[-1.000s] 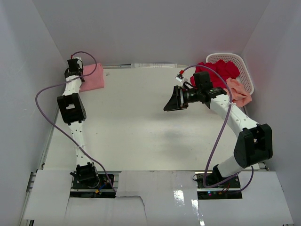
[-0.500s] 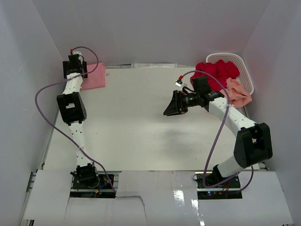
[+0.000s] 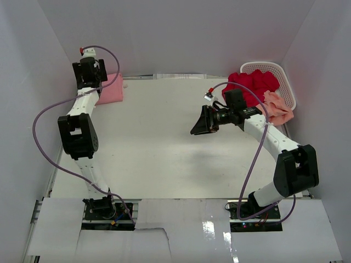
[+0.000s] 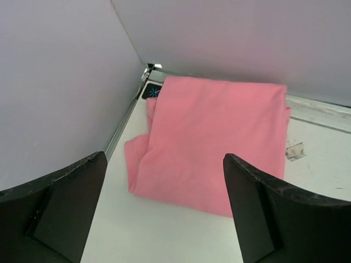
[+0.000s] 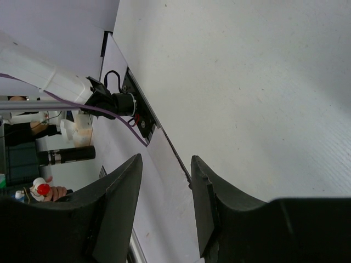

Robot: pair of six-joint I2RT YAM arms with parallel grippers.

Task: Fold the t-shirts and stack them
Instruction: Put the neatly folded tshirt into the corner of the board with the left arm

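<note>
A folded pink t-shirt (image 3: 111,91) lies in the table's far left corner; the left wrist view shows it flat against the wall (image 4: 214,137). My left gripper (image 3: 89,75) hangs above its near edge, open wide (image 4: 164,159), touching nothing. A deep red t-shirt (image 3: 249,85) spills crumpled from the basket at the far right, with a pale peach t-shirt (image 3: 278,107) beside it over the rim. Left of that heap my right gripper (image 3: 199,123) hovers over bare table, open, nothing between its fingers (image 5: 165,160).
The white perforated basket (image 3: 286,79) stands in the far right corner against the wall. White walls close in the table on the left, back and right. Both arm bases and their purple cables sit at the near edge (image 3: 104,208).
My left gripper has opened, let go of the pink t-shirt and risen off it toward the back wall. The right arm shifted slightly early on, then held still.
</note>
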